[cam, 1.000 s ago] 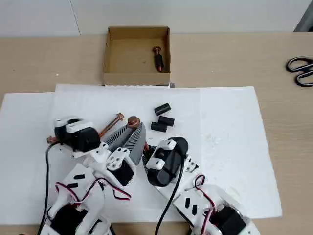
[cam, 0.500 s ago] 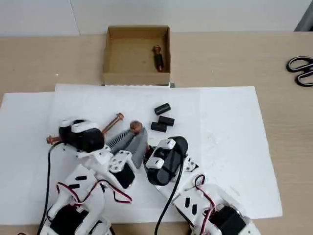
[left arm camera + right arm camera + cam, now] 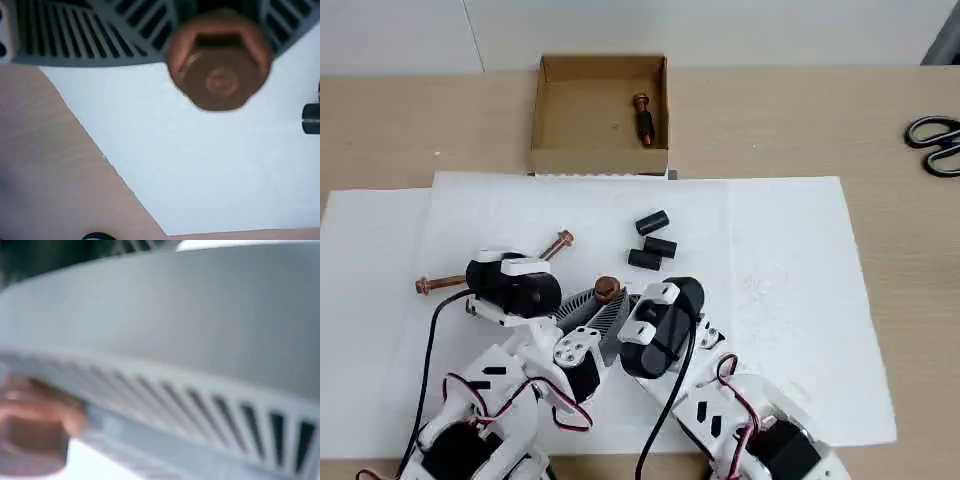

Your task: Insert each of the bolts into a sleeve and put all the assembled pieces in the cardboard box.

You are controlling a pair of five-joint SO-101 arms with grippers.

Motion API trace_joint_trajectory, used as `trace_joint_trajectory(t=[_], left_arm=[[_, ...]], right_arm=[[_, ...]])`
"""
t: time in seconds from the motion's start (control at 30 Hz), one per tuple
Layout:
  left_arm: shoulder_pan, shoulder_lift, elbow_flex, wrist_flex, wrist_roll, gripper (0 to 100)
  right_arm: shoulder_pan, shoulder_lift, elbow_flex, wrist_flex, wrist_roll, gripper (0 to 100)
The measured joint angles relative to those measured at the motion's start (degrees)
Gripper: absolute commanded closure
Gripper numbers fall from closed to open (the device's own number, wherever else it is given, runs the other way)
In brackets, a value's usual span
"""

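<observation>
Well short of the cardboard box, the left jaws clamp a copper bolt head-up, likely presenting it for a black sleeve nearer the box; whether the right jaws are apart or together, I cannot tell.

Slatted grey claw finger sits beside copper bolt.

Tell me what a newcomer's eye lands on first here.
The left gripper, over the middle of the white paper, is shut on a copper bolt held head-up. Beyond it lie three black sleeves, and the cardboard box farther back holds one assembled piece.
</observation>
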Motion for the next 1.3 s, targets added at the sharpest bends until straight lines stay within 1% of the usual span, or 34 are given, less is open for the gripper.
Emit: trace_joint_trajectory(t=[0.13,0.2,0.4,0.6,0.7,0.83,0.9,0.93,1.07,1.3], left_arm=[[-0.09,0.0,-0.09,0.35,-0.09,79],[-0.09,0.0,0.0,1.93,-0.44,74],[-0.7,0.18,0.09,5.8,-1.23,74],[-5.8,0.18,-0.62,7.12,-4.31,74],[-8.09,0.53,-1.23,7.21,-5.8,78],[-8.79,0.79,-2.55,7.3,-6.42,91],[-9.23,0.79,-3.52,7.3,-6.42,98],[-9.32,0.7,-3.87,7.3,-6.07,100],[-9.23,0.18,-4.4,7.3,-6.07,99],[-9.58,0.18,-4.4,7.3,-6.07,99]], right_arm=[[0.35,0.0,0.0,0.0,0.0,99.5],[1.32,0.0,0.0,-0.09,-0.09,99.5],[1.41,-0.09,0.0,-0.09,0.0,99.5],[1.41,0.0,0.0,-0.09,0.0,99.5],[1.49,0.0,-0.09,-0.09,0.0,99.5],[2.29,0.0,0.53,-0.53,0.0,99.5],[4.22,-0.09,0.53,-0.62,0.0,99.5],[5.36,-0.09,0.35,-0.62,0.0,99.5],[9.67,-0.09,0.53,-0.62,0.0,99.5],[12.22,-0.09,0.53,-0.62,0.0,99.5]])
